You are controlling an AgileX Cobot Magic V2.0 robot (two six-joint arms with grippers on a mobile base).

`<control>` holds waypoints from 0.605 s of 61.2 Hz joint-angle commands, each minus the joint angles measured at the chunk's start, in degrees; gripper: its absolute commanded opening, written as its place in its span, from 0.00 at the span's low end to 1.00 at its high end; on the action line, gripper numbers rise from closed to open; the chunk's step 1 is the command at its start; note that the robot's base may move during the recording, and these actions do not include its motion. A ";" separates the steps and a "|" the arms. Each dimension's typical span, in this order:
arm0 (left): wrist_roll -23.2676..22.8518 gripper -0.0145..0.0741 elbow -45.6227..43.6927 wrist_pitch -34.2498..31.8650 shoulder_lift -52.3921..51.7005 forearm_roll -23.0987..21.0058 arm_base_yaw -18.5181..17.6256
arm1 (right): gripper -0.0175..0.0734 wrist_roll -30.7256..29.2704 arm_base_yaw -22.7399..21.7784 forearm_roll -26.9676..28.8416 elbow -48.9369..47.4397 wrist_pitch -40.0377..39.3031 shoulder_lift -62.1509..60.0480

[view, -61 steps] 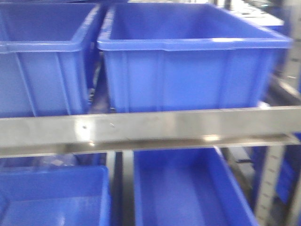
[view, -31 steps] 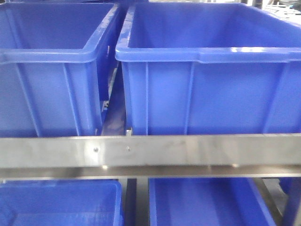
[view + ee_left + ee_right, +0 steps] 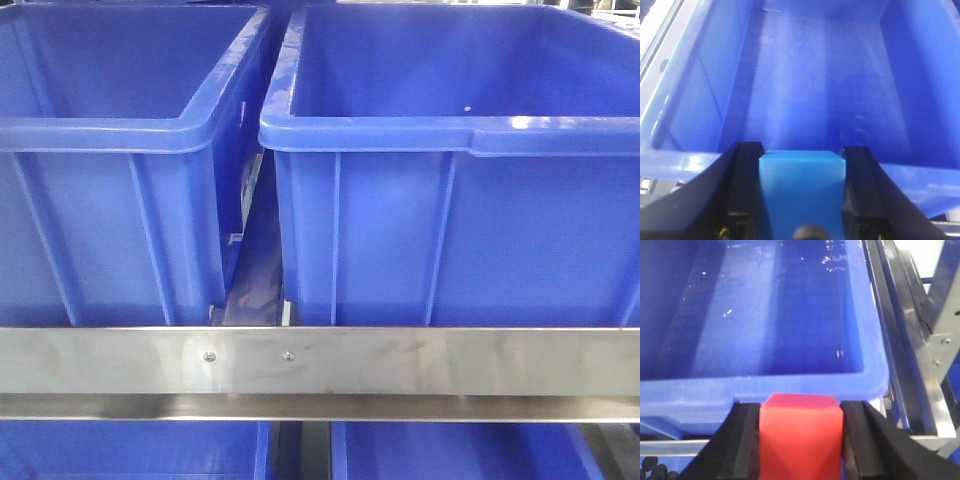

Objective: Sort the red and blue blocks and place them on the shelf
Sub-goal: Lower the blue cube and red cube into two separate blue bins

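- Left gripper (image 3: 801, 210): fingers clamped on the blue block (image 3: 802, 192), held at the near rim of a blue bin (image 3: 695, 95).
- Right gripper (image 3: 800, 440): fingers clamped on the red block (image 3: 800, 432), at the near rim of another bin (image 3: 790, 380).
- Shelf (image 3: 420, 362): front rail with two screws below two bins standing side by side.

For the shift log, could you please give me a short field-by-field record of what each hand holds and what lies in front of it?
left hand: shut on the blue block
right hand: shut on the red block
ahead of left hand: open blue bin, nothing visible inside
ahead of right hand: open blue bin, white specks on its floor
front view: two blue bins side by side behind the shelf rail, which has two screws
blocks released: not yet
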 commanded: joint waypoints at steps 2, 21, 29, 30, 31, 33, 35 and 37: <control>-0.53 0.32 -1.68 -4.55 -0.01 0.02 -0.23 | 0.26 -0.45 -0.25 0.31 -1.71 -4.37 0.11; -0.53 0.32 -1.68 -4.55 -0.01 0.02 -0.23 | 0.26 -0.45 -0.25 0.31 -1.71 -4.37 0.11; -0.53 0.32 -1.68 -4.55 -0.01 0.02 -0.23 | 0.26 -0.45 -0.25 0.31 -1.71 -4.37 0.11; -0.53 0.32 -1.68 -4.55 -0.01 0.02 -0.23 | 0.26 -0.45 -0.25 0.31 -1.71 -4.37 0.11; -0.53 0.32 -1.68 -4.55 -0.01 0.02 -0.23 | 0.26 -0.45 -0.25 0.31 -1.71 -4.37 0.11; -0.53 0.32 -1.68 -4.55 -0.01 0.02 -0.23 | 0.26 -0.45 -0.25 0.31 -1.71 -4.37 0.11; -0.53 0.32 -1.68 -4.55 -0.01 0.02 -0.23 | 0.26 -0.45 -0.25 0.31 -1.71 -4.37 0.11; -0.53 0.32 -1.68 -4.55 -0.01 0.02 -0.23 | 0.26 -0.45 -0.25 0.31 -1.71 -4.37 0.11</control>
